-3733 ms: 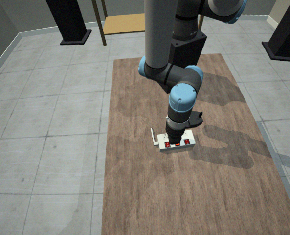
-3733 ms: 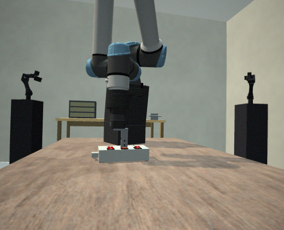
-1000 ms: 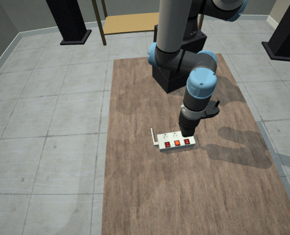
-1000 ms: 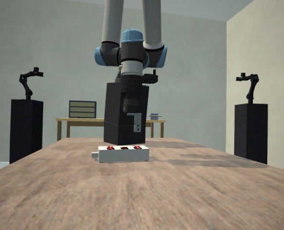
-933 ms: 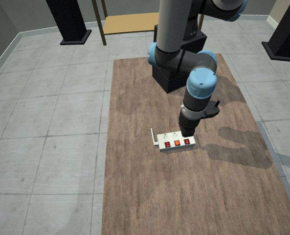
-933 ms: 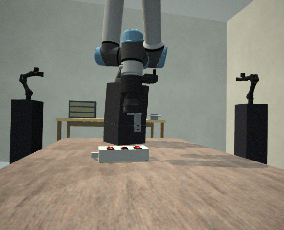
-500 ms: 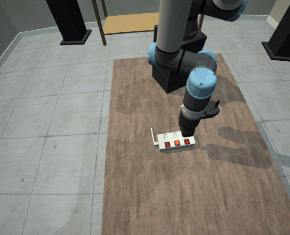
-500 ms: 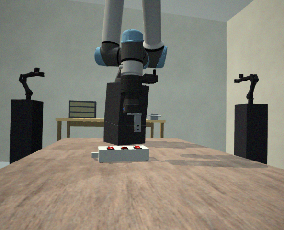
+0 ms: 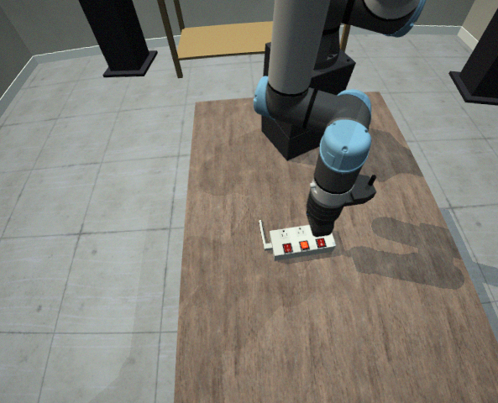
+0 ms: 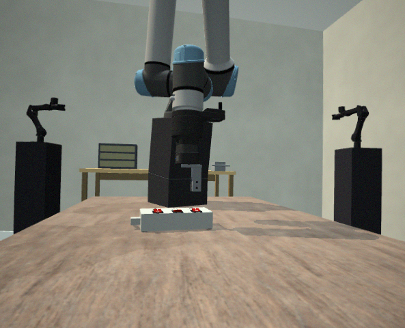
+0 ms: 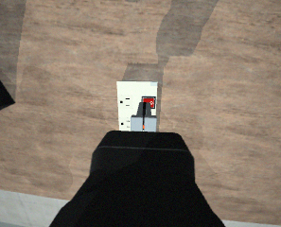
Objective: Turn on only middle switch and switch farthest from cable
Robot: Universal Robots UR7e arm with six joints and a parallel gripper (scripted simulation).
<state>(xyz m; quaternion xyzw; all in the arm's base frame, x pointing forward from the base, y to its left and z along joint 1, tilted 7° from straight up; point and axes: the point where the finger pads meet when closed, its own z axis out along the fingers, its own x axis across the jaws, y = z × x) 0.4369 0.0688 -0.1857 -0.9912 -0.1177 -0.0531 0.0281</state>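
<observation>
A white power strip [image 9: 279,252] [image 10: 175,221] [image 11: 131,95] lies flat on the wooden table [image 9: 240,325] [image 10: 195,282] [image 11: 60,71], right way up, with its cable stub [image 9: 262,234] [image 10: 134,221] at the left end. It has three red switches. The middle switch [image 9: 303,244] [image 10: 177,210] glows brighter orange than the other two. The switch farthest from the cable [image 9: 321,242] [image 10: 195,210] [image 11: 149,101] and the one nearest it [image 9: 287,248] [image 10: 156,210] look darker red. My gripper [image 9: 322,232] [image 10: 195,188] [image 11: 144,109] is shut and empty, pointing down a short way above the farthest switch.
The arm's black pedestal [image 9: 296,138] [image 10: 166,169] stands on the table behind the strip. A wooden side table [image 9: 222,39] [image 10: 124,171] stands farther back. Black pillars [image 10: 36,183] [image 10: 357,186] flank the table on the floor.
</observation>
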